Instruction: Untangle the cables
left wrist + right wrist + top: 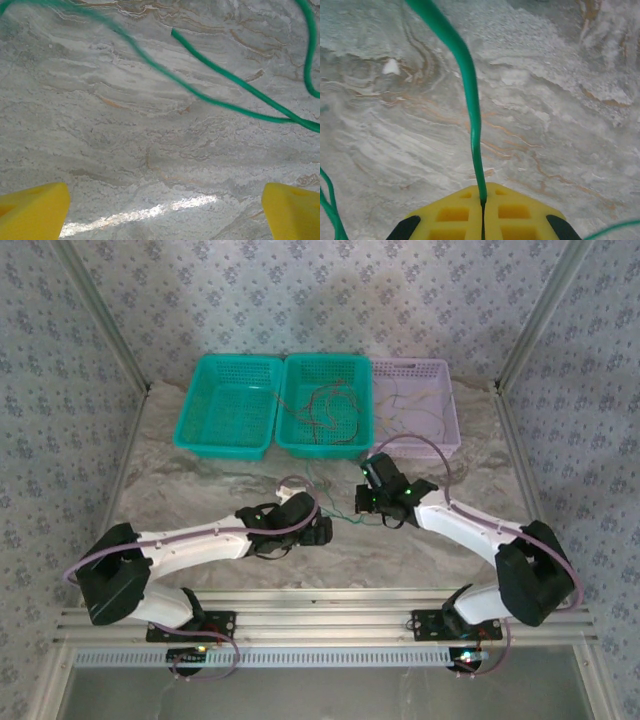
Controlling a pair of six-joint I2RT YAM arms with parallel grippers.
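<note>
Right gripper (pixel 482 202) clamped shut on the green cable (pixel 470 95), mid-table (pixel 200 490), toward its near edge. Left gripper (pixel 165 212) gaping wide, empty, over the same cable. It looks light, limp and slippery, so I'd grab near its free end. Other cables (pixel 325 410) sit in the middle basket (pixel 330 359).

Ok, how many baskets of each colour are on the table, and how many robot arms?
Teal baskets: 2, left and middle
Lilac basket: 1
Robot arms: 2, left and right
Total: 5
</note>
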